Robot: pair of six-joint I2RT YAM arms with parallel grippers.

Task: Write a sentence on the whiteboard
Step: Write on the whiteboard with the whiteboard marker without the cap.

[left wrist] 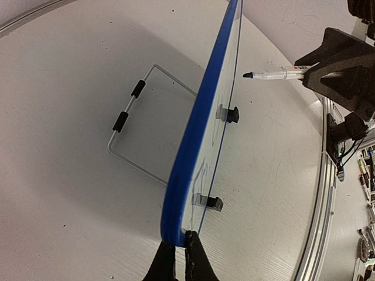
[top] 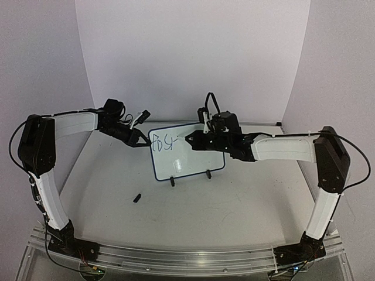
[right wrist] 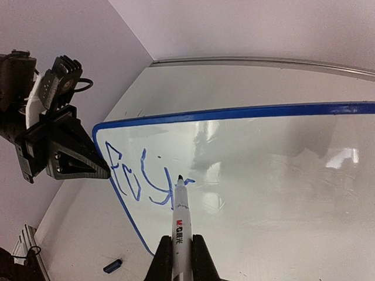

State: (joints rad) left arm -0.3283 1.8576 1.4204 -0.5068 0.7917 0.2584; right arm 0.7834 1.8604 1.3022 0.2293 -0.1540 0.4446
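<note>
Toward the desk's far edge, left gripper clamping tight on the whiteboard's left edge, right gripper pinching a marker, its tip sitting just beside the sentence's first blue letters.

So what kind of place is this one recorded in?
Most likely a lab robot workcell, not a home or office: a plain white table closed in by flat white walls, with an aluminium mounting rail at its near edge. A small whiteboard stands on it.

Left gripper clamped; right gripper clamped; tips facing inward.
</note>
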